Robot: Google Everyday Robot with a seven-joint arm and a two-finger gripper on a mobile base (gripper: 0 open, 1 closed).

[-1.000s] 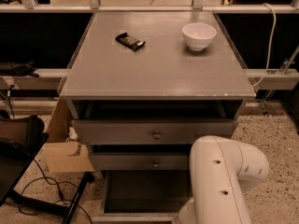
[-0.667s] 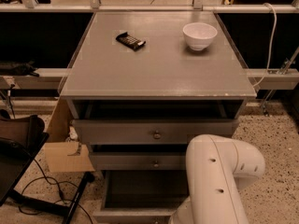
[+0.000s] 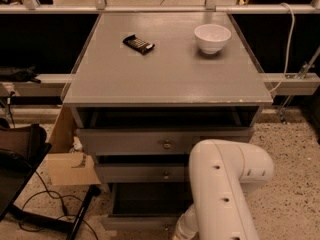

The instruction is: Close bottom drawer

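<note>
The bottom drawer [image 3: 136, 222] of the grey cabinet stands pulled out, and its dark boxy interior [image 3: 150, 199] shows behind the low grey front. My white arm [image 3: 225, 189] comes in from the lower right and bends down toward the right part of the drawer's front. It covers the right side of the middle and bottom drawers. My gripper is partly in view at the frame's lower edge, just left of the arm near the drawer front.
The top drawer [image 3: 150, 140] and the middle drawer [image 3: 140, 173] are each slightly out, with round knobs. A white bowl [image 3: 212, 37] and a dark bar [image 3: 138, 43] lie on the cabinet top [image 3: 165, 74]. A cardboard box [image 3: 70, 166], a black chair [image 3: 20, 169] and cables sit at the left.
My arm has shifted a little to the left, toward the drawer fronts. The bottom drawer has moved inward; the other drawers, bowl and bar have not moved.
</note>
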